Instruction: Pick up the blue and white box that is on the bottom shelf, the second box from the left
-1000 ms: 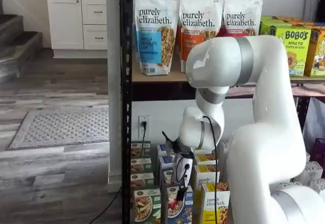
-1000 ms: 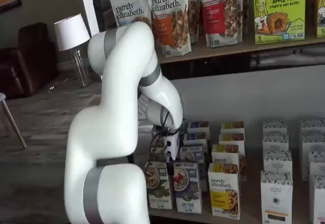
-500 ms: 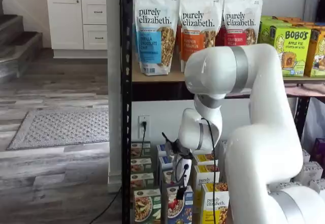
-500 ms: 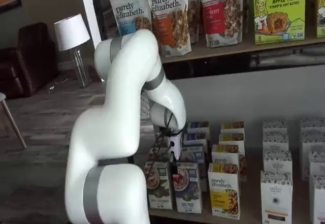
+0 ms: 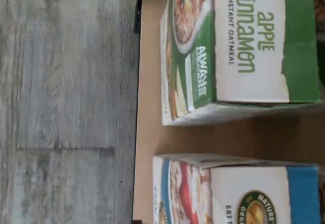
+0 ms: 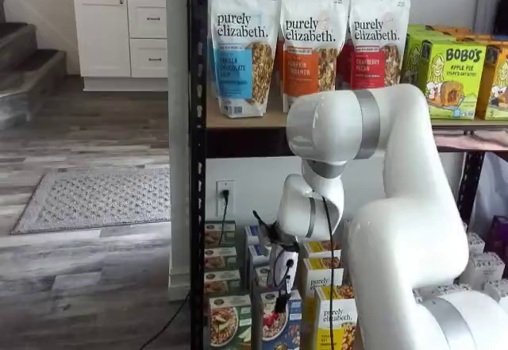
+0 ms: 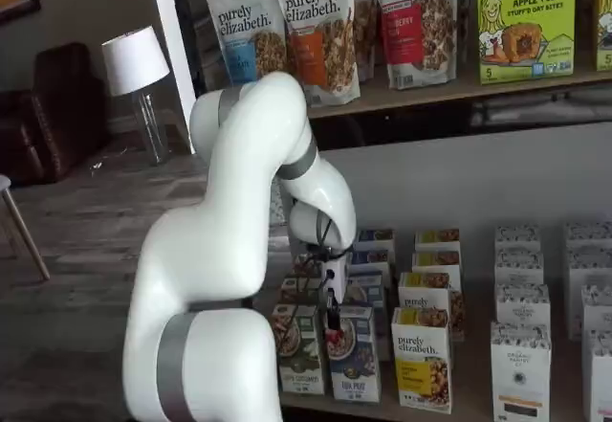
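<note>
The blue and white box stands at the front of the bottom shelf [image 7: 473,405] in both shelf views [image 6: 276,324] [image 7: 353,356]. It has a bowl with red berries on its front. The wrist view shows its top and front [image 5: 238,193] on the tan shelf board [image 5: 147,132]. My gripper [image 6: 280,288] [image 7: 331,313] hangs right over this box's top, its black fingers pointing down. No gap between the fingers shows, and no box is in them. A green-fronted apple cinnamon box [image 5: 244,46] [image 6: 228,324] [image 7: 297,350] stands beside the blue and white box.
A yellow-fronted purely elizabeth box [image 6: 336,318] [image 7: 422,360] stands on the blue box's other side. More rows of boxes stand behind. White boxes [image 7: 521,365] fill the shelf's right part. A black post [image 6: 196,207] bounds the rack. Granola bags [image 6: 244,48] sit on the upper tier.
The arm's elbow has sunk and the gripper has come down slightly, closer to the top of the blue and white box. The boxes have not moved.
</note>
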`<state>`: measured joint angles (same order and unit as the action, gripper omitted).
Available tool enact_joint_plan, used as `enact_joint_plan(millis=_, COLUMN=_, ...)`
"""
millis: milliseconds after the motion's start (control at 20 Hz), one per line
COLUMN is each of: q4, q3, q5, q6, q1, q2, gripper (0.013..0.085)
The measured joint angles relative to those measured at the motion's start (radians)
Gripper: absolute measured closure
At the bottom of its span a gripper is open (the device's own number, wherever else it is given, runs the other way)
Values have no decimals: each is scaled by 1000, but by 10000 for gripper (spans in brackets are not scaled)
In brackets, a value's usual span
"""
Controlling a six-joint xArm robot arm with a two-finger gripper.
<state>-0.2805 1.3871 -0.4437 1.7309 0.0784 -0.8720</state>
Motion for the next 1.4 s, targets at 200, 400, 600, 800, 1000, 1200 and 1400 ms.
enact_joint_plan(millis=200, q4=-9, q3=26, q5=-6, q6=11, q1=-4, q2=-21, gripper=130)
enact_joint_plan(millis=400, q4=-7, q3=52, q5=-9, q6=12, q1=-7, q2=-45, gripper=130)
enact_joint_plan(millis=600, q4=-5, q3=80, q5=-13, q6=14, q1=-11, q2=-70, gripper=130)
enact_joint_plan(millis=800, q4=11, q3=103, q5=-15, q6=3, q1=-15, q2=-91, gripper=130)
enact_joint_plan(millis=1000, q4=30, q3=127, q5=-23, q6=-11, q1=-18, q2=-111, gripper=130)
enact_joint_plan(millis=1200, q4=55, q3=147, q5=-40, q6=-30, q1=-21, q2=-126, gripper=130)
enact_joint_plan(millis=1400, q4=89, q3=157, q5=-50, q6=-58, q1=-22, q2=-135, gripper=130)
